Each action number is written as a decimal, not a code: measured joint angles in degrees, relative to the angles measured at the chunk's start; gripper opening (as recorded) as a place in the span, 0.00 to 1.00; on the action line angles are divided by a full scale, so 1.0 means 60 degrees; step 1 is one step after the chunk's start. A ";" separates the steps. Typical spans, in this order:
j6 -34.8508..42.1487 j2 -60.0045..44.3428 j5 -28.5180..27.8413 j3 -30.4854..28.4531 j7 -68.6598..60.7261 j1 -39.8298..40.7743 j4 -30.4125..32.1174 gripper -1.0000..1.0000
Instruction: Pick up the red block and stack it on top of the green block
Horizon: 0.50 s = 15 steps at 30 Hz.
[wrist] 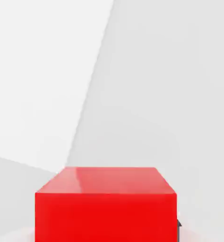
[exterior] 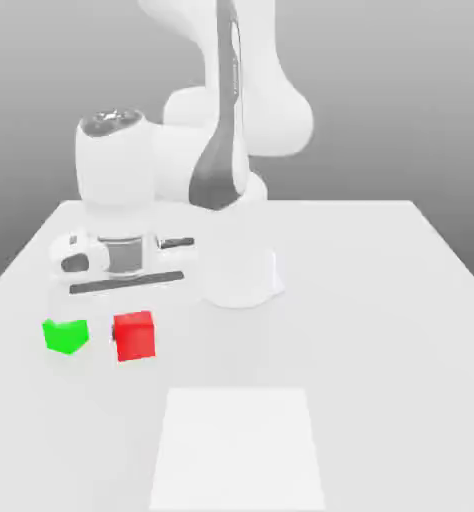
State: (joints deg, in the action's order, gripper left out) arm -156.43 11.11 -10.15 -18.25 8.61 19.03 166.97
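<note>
The red block [exterior: 134, 335] is held above the white table directly under my hand, a small bright cube. My gripper [exterior: 133, 333] reaches down over it and is shut on it, a dark finger edge [exterior: 114, 336] showing against one side. In the hand view the red block [wrist: 104, 203] looms very close, with a dark sliver of finger [wrist: 178, 224] at one lower corner. The green block [exterior: 65, 335] rests on the table a short gap away, toward the exterior view's left, lower than the red one and untouched.
The arm's white base [exterior: 243, 275] stands just behind the blocks, toward the exterior view's right. A lighter square patch [exterior: 237, 450] lies flat on the table [exterior: 401, 320] near its front edge.
</note>
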 joint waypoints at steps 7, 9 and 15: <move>0.0625 0.0702 -0.0900 -0.1618 -0.0403 0.2385 0.0028 0.00; 0.0530 0.0629 -0.0798 -0.1780 -0.0531 0.2428 0.0028 0.00; 0.0069 0.0187 -0.0227 -0.2055 -0.0927 0.2085 0.0020 0.00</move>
State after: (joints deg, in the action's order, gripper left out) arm -156.02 12.23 -11.51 -30.58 3.05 31.54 167.09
